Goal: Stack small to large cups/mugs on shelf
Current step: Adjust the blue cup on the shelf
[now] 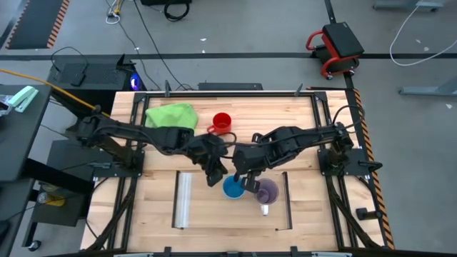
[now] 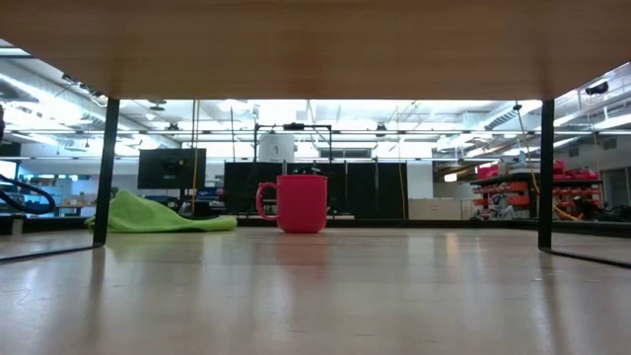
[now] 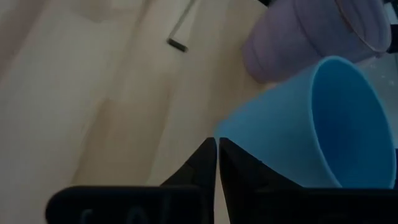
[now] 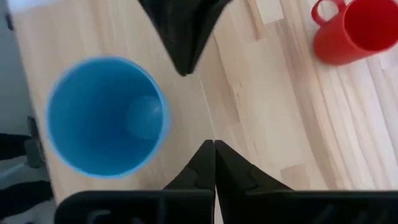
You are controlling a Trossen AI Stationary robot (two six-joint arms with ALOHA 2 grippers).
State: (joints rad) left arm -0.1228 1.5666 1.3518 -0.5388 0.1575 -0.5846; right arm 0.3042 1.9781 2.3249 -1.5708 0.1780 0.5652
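1. Left pincer (image 1: 214, 175) sits over the shelf (image 1: 207, 214), just beside the light-blue cup (image 1: 233, 188). Its wrist view shows the fingers pressed together with nothing between them; the cup (image 3: 311, 124) lies beyond the tips.
2. Right pincer (image 1: 246, 177) hangs above the same cup, near the left one. Fingers closed on nothing in its wrist view; cup (image 4: 107, 116) upright, off to one side of the tips.
3. Purple mug (image 1: 267, 191) stands on the shelf, touching or nearly touching the blue cup; whitish handle points to the surface's near edge.
4. Red mug (image 1: 222, 123) stands upright on the wooden surface (image 1: 300, 121) behind the shelf, well apart from both pincers.
5. Green cloth (image 1: 171, 116) lies crumpled near the red mug.
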